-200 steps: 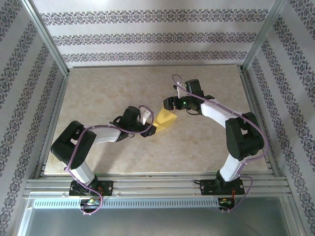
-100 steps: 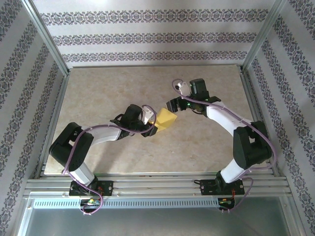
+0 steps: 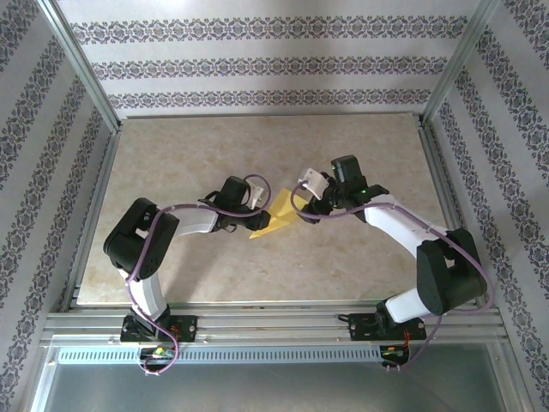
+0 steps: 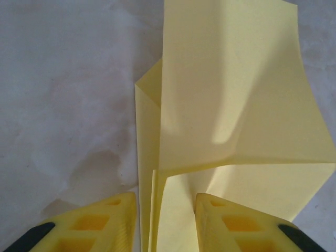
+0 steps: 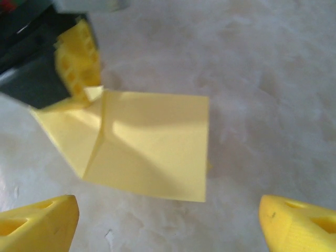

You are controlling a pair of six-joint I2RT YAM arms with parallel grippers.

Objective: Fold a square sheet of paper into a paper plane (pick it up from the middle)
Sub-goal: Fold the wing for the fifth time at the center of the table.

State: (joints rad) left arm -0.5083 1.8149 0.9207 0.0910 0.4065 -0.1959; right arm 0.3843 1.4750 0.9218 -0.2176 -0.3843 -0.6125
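The left gripper (image 4: 167,212) straddled the folded paper (image 4: 231,94) at its edge; whether it pinched could not be told. The right gripper (image 5: 168,207) gaped wide near the paper.

No legible text, no labels, no brands, no numbers, no signs

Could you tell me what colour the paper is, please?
The paper is plain yellow, clearest from the left wrist.

Top camera looking steeply down on whole worktop (image 3: 171,154) from afar; wrist cameras peering close from opposite sides, all sharing yellow paper (image 3: 276,219).
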